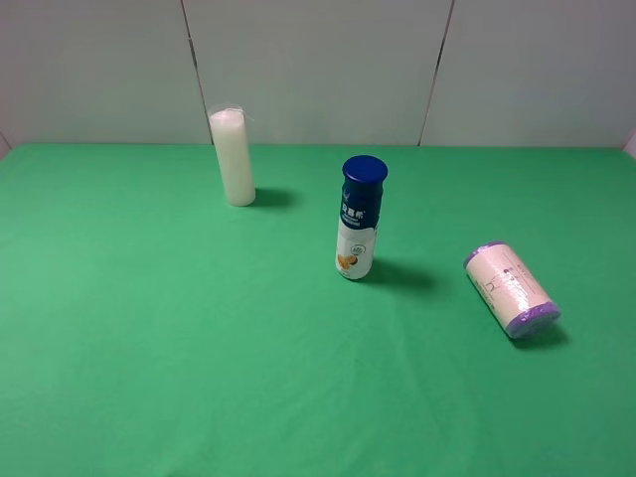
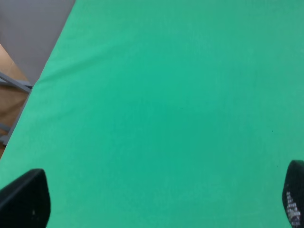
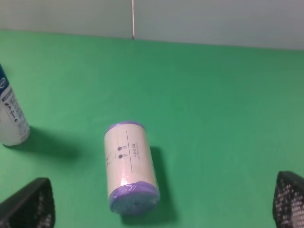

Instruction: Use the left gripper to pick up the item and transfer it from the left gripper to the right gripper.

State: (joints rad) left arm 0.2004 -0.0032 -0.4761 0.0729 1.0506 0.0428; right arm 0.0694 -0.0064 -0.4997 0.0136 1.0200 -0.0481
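Bottle (image 1: 358, 220) and roll (image 1: 511, 289) labels illegible

obstacles: white cylinder (image 1: 233, 157), blue-capped bottle (image 1: 359, 218), lying roll (image 1: 511, 289) | well apart

Counter (image 1: 149, 348): uniform green cloth. Cylinder at upper left (image 1: 233, 157): milky white in clear wrap. Bottle at centre (image 1: 358, 219): dark blue cap and upper label, white lower body with an orange motif. Roll at right (image 1: 511, 289): cream with purple ends and small dark print. Back wall (image 1: 318, 60): pale grey panels with dark seams.
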